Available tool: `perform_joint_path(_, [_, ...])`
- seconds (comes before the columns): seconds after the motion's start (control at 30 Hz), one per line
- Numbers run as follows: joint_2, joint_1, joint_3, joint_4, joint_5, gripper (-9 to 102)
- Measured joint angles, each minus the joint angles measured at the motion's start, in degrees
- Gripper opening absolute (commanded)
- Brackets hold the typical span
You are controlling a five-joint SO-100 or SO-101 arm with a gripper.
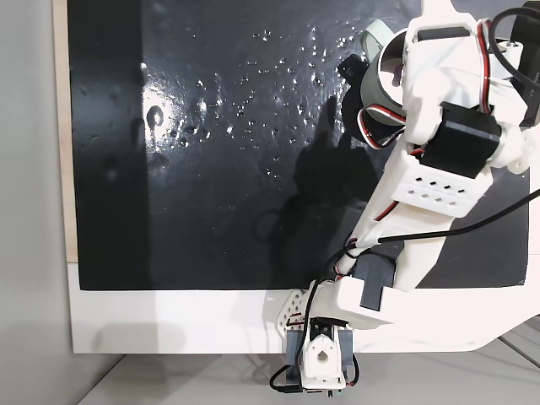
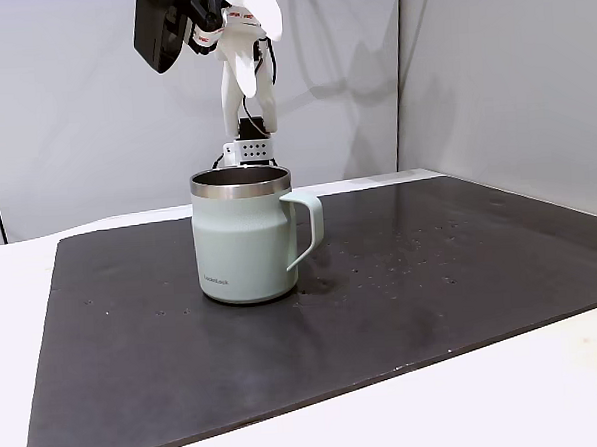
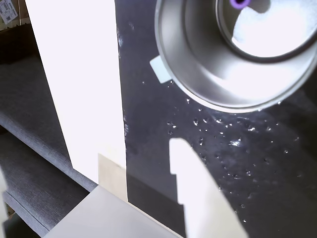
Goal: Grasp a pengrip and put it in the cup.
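- While we look down through the wrist view, the purple pengrip [image 3: 240,3] sits inside the cup [image 3: 198,74], right at the top edge of the picture on the shiny steel bottom.
- One white finger [image 3: 198,193] of the gripper pokes in from the bottom, over the black mat [image 3: 247,163] and clear of the cup. The pincer is wide open, and nothing's on the finger we see.
- From a fixed view at the side, the pale grey-green mug [image 2: 241,236] stands upright on the mat [image 2: 432,287], handle [image 2: 309,228] to the right, with the arm [image 2: 239,46] up high behind it.
- From a fixed view above, the arm [image 1: 430,169] covers most of the cup [image 1: 380,76], near the top right.
- Loads of water drops [image 3: 223,134] on the mat beside the cup.
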State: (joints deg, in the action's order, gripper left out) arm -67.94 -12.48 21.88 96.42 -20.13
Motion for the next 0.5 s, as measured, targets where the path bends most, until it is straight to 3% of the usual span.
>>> perform_joint_path(0.5, [0.00,0.00,0.79,0.00,-0.09,32])
